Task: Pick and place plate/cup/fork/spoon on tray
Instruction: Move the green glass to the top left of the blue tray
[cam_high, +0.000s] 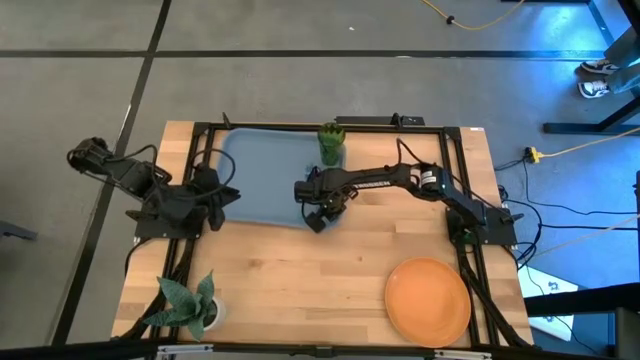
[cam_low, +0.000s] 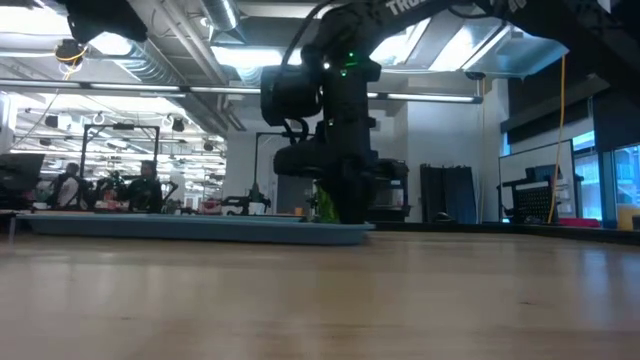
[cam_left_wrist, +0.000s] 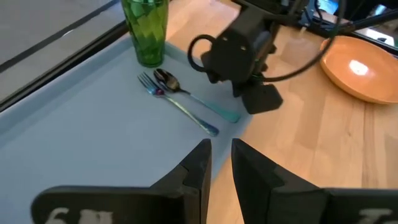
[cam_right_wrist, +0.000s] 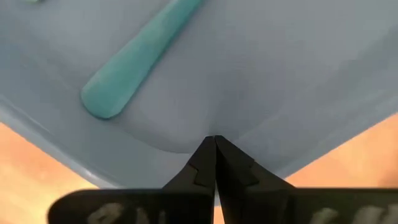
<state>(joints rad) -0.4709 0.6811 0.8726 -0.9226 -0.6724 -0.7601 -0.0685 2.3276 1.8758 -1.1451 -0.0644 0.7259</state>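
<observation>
The blue-grey tray (cam_high: 255, 175) lies at the table's far middle. On its right part the green cup (cam_high: 331, 143) stands upright, and the fork (cam_left_wrist: 158, 91) and the teal-handled spoon (cam_left_wrist: 186, 96) lie side by side on the tray floor near it. My right gripper (cam_right_wrist: 214, 140) is shut and empty, just over the tray's near right corner, beside the spoon's handle end (cam_right_wrist: 112, 93). My left gripper (cam_left_wrist: 221, 155) waits at the tray's left side with a narrow gap between its fingers. The orange plate (cam_high: 428, 298) rests on the table at the near right.
A leafy plant in a white pot (cam_high: 190, 305) stands at the table's near left corner. Bare wood lies between the tray and the plate. People and racks show in the room behind the table in the low view.
</observation>
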